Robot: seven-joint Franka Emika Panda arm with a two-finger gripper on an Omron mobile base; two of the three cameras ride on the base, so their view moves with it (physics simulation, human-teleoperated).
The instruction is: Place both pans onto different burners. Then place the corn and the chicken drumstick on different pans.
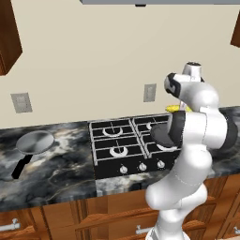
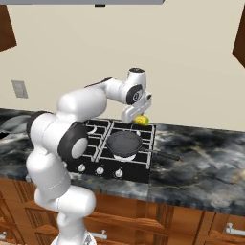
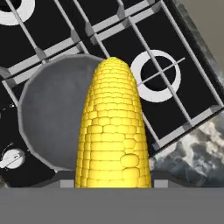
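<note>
My gripper (image 2: 138,116) is shut on the yellow corn (image 2: 141,119) and holds it in the air over the back right of the cooktop (image 2: 143,167). In the hand view the corn (image 3: 113,131) sits between the fingertips and overlaps the right rim of the darker grey pan (image 3: 50,113). That pan (image 2: 124,141) rests on the front right burner, handle pointing right. The back right burner (image 3: 158,81) lies bare beside it. The light silver pan (image 1: 35,142) sits on the counter far left of the cooktop (image 1: 108,161). The chicken drumstick is out of view.
A row of silver knobs (image 1: 142,166) lines the cooktop's front edge. Dark marble counter (image 2: 201,162) stretches to either side. Wall outlets (image 1: 149,92) sit behind the stove, and wooden cabinets (image 1: 9,37) hang at the upper left.
</note>
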